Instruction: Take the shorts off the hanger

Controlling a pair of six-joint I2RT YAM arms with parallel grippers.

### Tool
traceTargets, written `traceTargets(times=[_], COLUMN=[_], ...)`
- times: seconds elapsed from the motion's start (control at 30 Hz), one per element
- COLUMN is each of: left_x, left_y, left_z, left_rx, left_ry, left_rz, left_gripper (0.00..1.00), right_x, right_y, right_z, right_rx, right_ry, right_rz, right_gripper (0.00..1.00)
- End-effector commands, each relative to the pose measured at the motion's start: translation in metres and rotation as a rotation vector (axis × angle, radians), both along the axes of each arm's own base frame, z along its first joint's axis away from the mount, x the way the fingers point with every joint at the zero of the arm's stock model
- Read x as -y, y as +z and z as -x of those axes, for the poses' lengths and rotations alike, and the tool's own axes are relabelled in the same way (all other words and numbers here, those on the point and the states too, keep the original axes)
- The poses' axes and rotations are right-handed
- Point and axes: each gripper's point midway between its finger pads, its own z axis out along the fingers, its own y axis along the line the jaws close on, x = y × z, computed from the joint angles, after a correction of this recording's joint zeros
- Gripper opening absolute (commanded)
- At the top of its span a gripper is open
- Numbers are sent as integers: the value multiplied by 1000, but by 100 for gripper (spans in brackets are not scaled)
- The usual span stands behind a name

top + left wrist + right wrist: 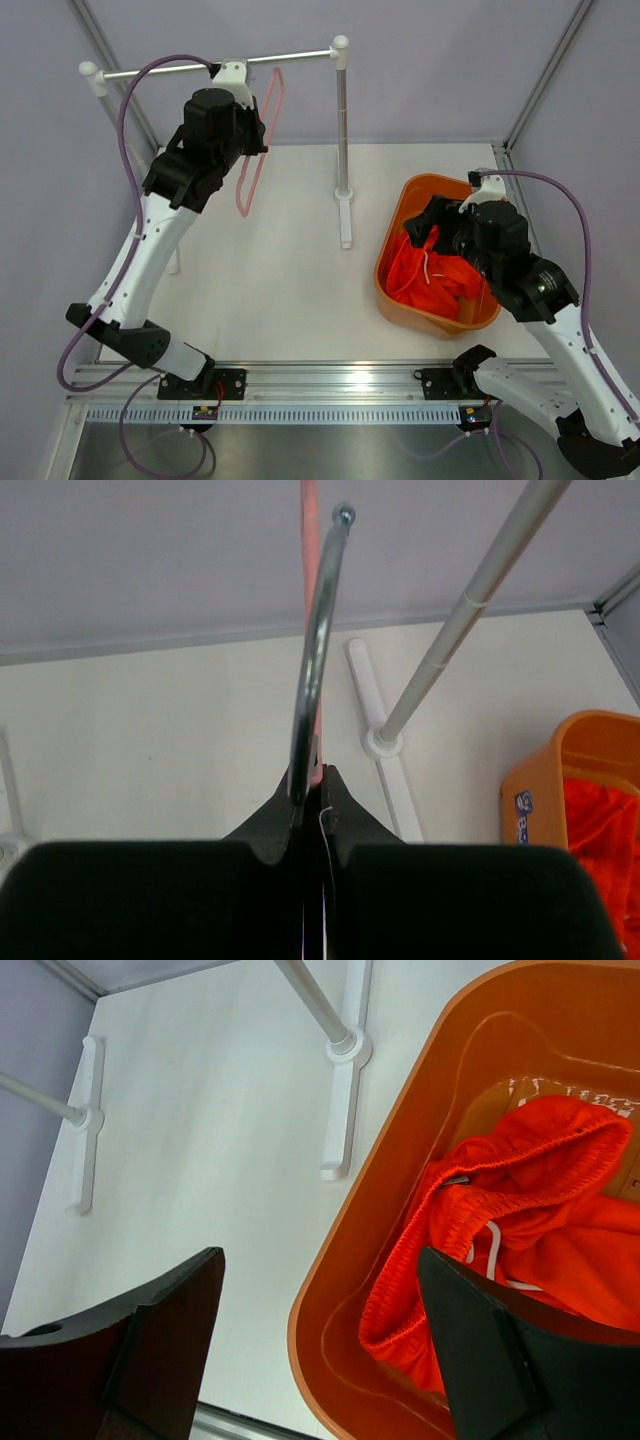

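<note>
Closest in, my left hand (310, 780) is clamped on the hanger's (318, 630) silver hook, at eleven o'clock by the rail (200, 66). My right hand (320, 1260) hangs spread apart over the basket (400, 1160) at four o'clock, where the shorts (560, 1190) lie heaped.

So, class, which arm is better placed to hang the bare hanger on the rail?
Left. The left gripper is shut on the hanger, close to the rail. The right gripper is open over the basket holding the shorts, across the table.
</note>
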Motion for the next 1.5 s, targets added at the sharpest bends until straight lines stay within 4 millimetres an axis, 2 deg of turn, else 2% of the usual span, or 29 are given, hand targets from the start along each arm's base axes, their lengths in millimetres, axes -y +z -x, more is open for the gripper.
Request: traceTargets(times=[0.0, 0.03, 0.1, 0.13, 0.17, 0.23, 0.27, 0.4, 0.8, 1.17, 1.3, 1.47], left_x=[-3, -1, 0, -2, 2, 2, 4, 5, 0, -18, -23, -24], left_y=[30, 29, 29, 37, 28, 34, 28, 31, 26, 38, 26, 13], left_z=[-31, -45, -57, -62, -72, -81, -89, -102, -120, -137, -149, -155], left_rx=[100, 105, 110, 129, 116, 137, 131, 159, 175, 206, 174, 143], left_ry=[86, 102, 113, 122, 126, 139, 142, 155, 186, 177, 181, 185], left_rz=[45, 45, 45, 52, 40, 47, 44, 58, 56, 137, 149, 142], left_gripper=[0, 0, 0, 0, 0, 0, 0, 0, 0, 0, 0, 0], right_x=[-14, -15, -17, -18, -21, -24, -26, -27, -36, -49, -51, -53], right_y=[7, 8, 7, 7, 6, 5, 3, -3, -19, -30, -31, -31], right_z=[-4, -4, -3, -3, -2, -2, -3, -6, -14, -14, -13, -11], right_rx=[31, 37, 34, 37, 38, 38, 34, 32, 13, -5, -7, -6], right_ry=[58, 65, 74, 80, 96, 110, 116, 126, 165, 224, 236, 248], right_rz=[-41, -44, -50, -51, -59, -66, -65, -40, -4, -29, -35, -38], right_gripper=[86, 86, 86, 86, 86, 86, 86, 86, 87, 87, 87, 87])
